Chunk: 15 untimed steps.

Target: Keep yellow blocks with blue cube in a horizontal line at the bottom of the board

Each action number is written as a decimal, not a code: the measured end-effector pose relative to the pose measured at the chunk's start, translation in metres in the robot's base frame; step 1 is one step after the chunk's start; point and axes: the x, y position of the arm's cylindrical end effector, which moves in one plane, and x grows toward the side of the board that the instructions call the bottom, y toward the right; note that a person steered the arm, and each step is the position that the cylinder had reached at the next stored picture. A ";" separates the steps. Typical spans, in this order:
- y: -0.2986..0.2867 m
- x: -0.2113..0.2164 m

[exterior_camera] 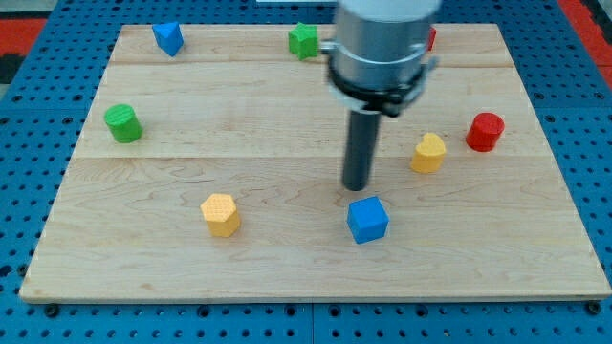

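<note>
- Camera view: my tip is the bottom end of a dark rod. It sits just above the blue cube, toward the view's top, very close to it. I cannot tell if it touches.
- The end effector is only this rod. It has nothing to spread or press together, so it pinches nothing. It can only push.
- The blue cube is low on the counter, a bit right of the middle. It is already near the bottom edge.
- One yellow block, with many flat sides, is to the view's left of the cube, at about the same height.
- The other yellow block is up and to the view's right of the cube. I think it needs the biggest push down.
- These blocks look small, hard and light. I think they will slide easily on the smooth wood.
- A push off the middle of a side may make a block spin or slip away. Push at the middle of a flat side.
- Other blocks stay far off: a green round block at the left, a blue block and a green block at the top, a red round block at the right.
- There are no boxes or bowls here, so nothing is inside anything.
</note>
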 end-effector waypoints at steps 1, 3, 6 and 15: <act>-0.029 0.026; -0.158 0.049; -0.245 0.050; -0.062 0.057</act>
